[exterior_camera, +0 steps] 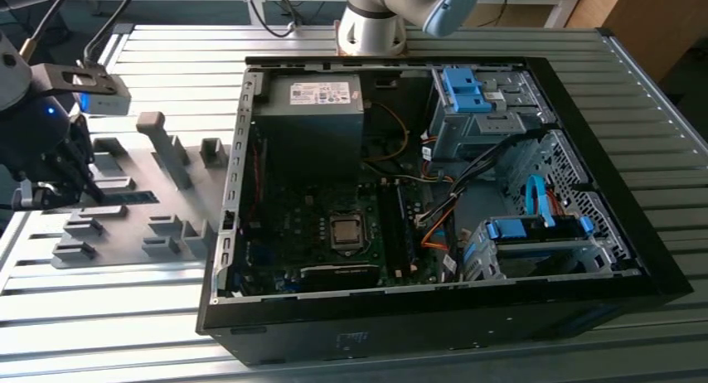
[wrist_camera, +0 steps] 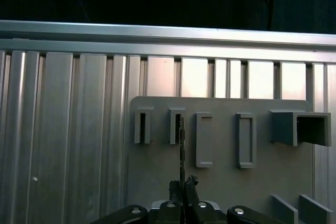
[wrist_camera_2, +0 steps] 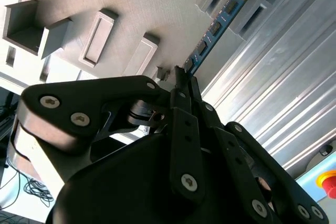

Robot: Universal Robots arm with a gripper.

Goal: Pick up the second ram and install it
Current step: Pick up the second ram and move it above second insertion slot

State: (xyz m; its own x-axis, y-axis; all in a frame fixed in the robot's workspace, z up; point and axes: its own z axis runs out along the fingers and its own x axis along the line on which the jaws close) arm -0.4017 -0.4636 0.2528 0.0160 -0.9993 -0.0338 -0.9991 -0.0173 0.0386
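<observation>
Ribbed metal table (wrist_camera: 68, 129) carries a grey holder tray (wrist_camera: 152, 182). My gripper (wrist_camera: 183, 184) seems clamped on the second ram (wrist_camera_2: 212, 32), edge-up above the tray's slots

Near end of the second ram (wrist_camera_2: 212, 30) hidden behind the gripper (wrist_camera_2: 184, 77); arm (exterior_camera: 370, 22) cropped at the exterior view's top.

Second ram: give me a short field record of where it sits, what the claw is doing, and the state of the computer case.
ram: thin blue-green circuit-board ram stick, held on edge above the grey plastic slotted holder tray
claw: claw appears closed on the stick's near end
lifted: yes, its far end is clear of the tray's slots
case: black computer case, side open, at the exterior view's right of the tray
surface: ribbed aluminium table
</observation>
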